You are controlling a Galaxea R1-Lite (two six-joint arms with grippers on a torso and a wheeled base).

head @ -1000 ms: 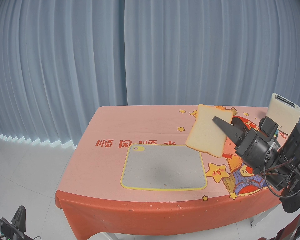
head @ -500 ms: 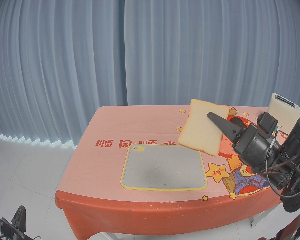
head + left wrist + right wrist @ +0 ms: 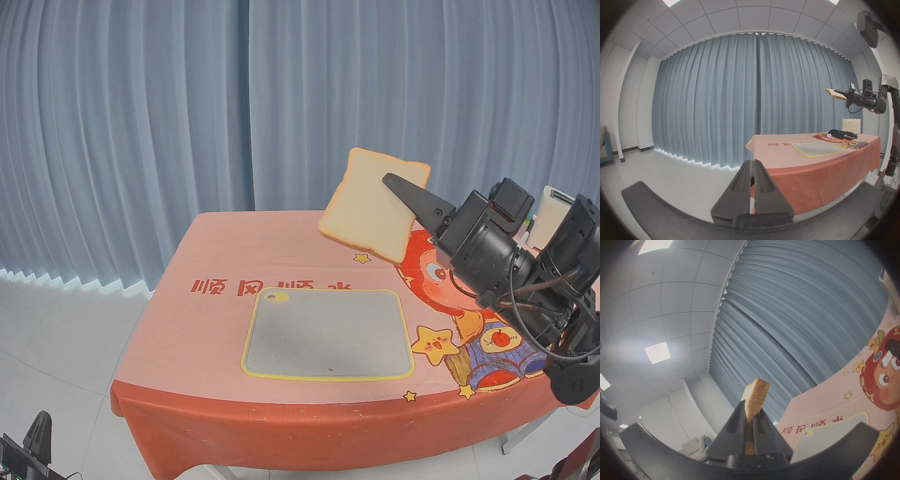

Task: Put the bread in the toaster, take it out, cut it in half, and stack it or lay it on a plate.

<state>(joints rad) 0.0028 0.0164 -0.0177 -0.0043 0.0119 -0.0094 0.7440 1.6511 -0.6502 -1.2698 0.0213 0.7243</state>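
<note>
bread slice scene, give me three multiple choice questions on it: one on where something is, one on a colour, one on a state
1. Where is the bread slice?
A. held in the air above the table
B. lying on the floor
C. lying flat on the table

2. What colour is the rim of the cutting board?
A. blue
B. yellow
C. black

3. What state is the right gripper in?
A. wide open
B. shut with nothing in it
C. shut on the bread slice

Answers:
1. A, since the head view shows the slice raised well clear of the table.
2. B, since a yellow line runs round the grey board.
3. C, since the right wrist view shows the slice clamped in it.
</note>
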